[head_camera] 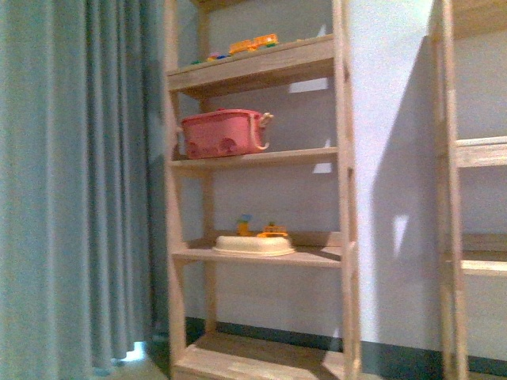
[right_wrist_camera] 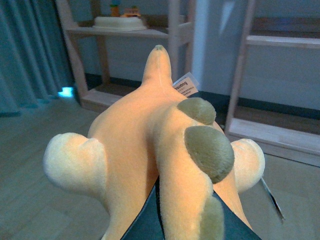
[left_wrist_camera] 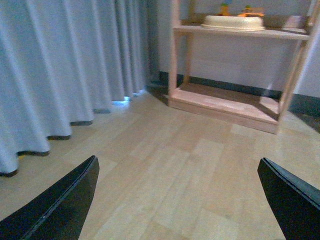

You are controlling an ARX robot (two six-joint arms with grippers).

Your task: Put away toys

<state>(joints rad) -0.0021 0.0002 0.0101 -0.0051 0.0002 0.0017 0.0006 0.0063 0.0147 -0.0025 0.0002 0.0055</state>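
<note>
We see a floor [left_wrist_camera: 190, 165] of pale wood-look planks laid in staggered lengths. A light wooden shelf unit [left_wrist_camera: 225, 107] stands directly on it against the wall, its low base board flat on the planks, and a second shelf unit [right_wrist_camera: 280, 132] stands on it further right. At the left, a blue-grey curtain [left_wrist_camera: 60, 75] hangs down to the floor.

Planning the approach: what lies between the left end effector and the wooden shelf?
Nothing: bare floor runs from the left end effector to the shelf, seen in the left wrist view.
</note>
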